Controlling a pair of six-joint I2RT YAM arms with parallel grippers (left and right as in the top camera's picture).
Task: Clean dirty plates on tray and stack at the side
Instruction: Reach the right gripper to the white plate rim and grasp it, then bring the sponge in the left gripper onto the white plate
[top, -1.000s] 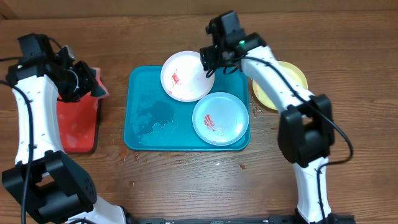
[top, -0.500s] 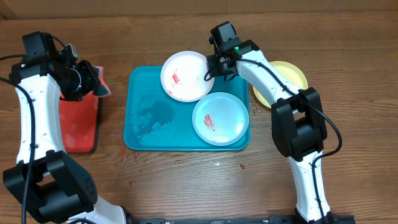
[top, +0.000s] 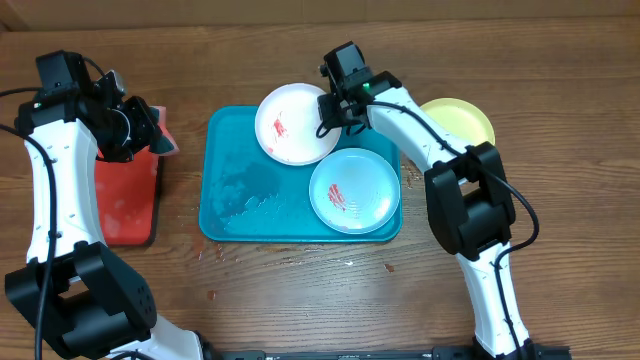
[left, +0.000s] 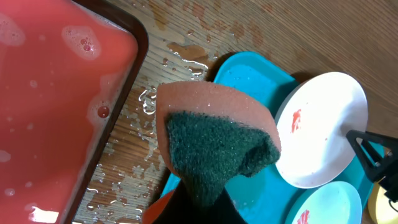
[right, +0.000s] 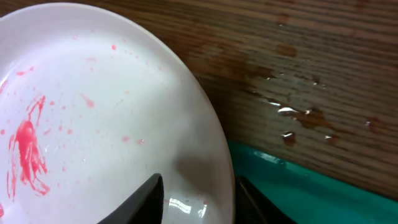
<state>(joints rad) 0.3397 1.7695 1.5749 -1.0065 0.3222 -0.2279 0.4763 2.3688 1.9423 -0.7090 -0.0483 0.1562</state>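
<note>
Right hand (top: 327, 115) at plate's rim, sponge (left: 214, 146) in left (top: 148, 133)

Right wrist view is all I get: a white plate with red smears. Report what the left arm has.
Observer: The left gripper holds a sponge, green scouring side towards its camera, near the red tray.
Operator: Locate the next dirty plate.
Observer: A light blue plate with a red smear lies flat on the teal tray, at its right end.
</note>
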